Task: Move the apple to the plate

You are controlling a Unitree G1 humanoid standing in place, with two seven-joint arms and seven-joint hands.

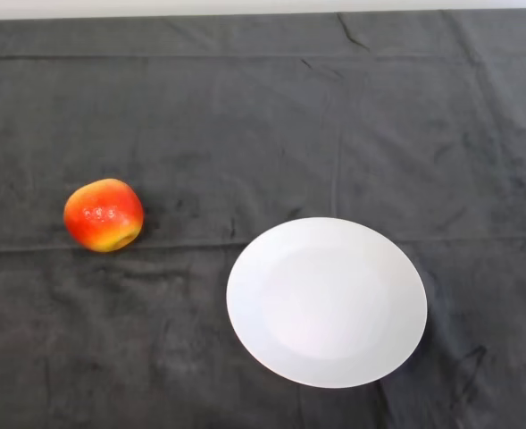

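Dark cloth (pixel 263 116) covers the whole table, wrinkled, with a fold line running across near mid-height. Soft surface, so I'd judge a round thing stays put on it rather than rolling off.

Plate (pixel 327 302): white, shallow, nothing on it, lying flat right of centre and toward the near edge. It looks placed for an easy drop: wide target, low rim, nothing crowding it.

Apple (pixel 104 214): red-orange with a yellowish patch low on its near side, sitting on the cloth at the left, just above the fold line. Well apart from the plate, bare cloth between them. It lies on the side the left arm works from, which probably explains the layout: short reach in, then carry rightward and a bit nearer.

Hand: no part of the robot shows, so I can't tell its state.

Task read: not started, apple not yet on plate. Next call is a reach to the apple; a smooth round fruit could slip in a loose grasp.
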